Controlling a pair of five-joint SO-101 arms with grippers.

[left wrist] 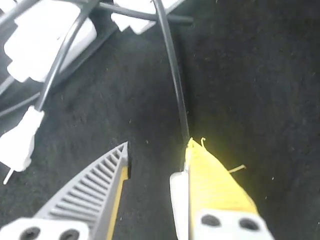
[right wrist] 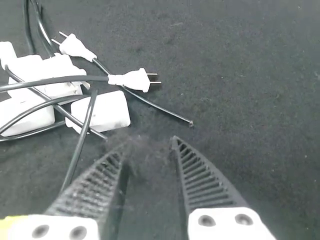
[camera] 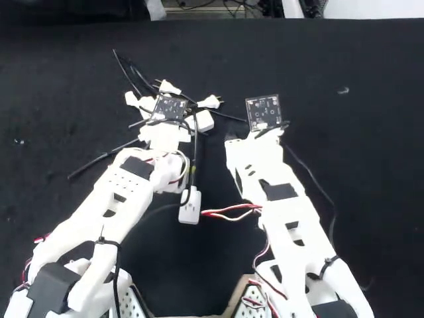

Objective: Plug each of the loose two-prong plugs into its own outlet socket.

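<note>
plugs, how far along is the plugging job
Done: nothing; the white two-prong plugs lie loose beside the white socket blocks. In hand: nothing; the left gripper is open beside a thin black cord, the right gripper open over black cloth. Left: every visible plug.

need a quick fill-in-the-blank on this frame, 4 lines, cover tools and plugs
1. The table cloth is ___.
2. The right tool is ___, with nothing between its fingers.
3. One finger of the left tool wears ___ tape.
4. The loose plug nearest the right tool has ___ prongs.
Missing words: black; open; yellow; two.
</note>
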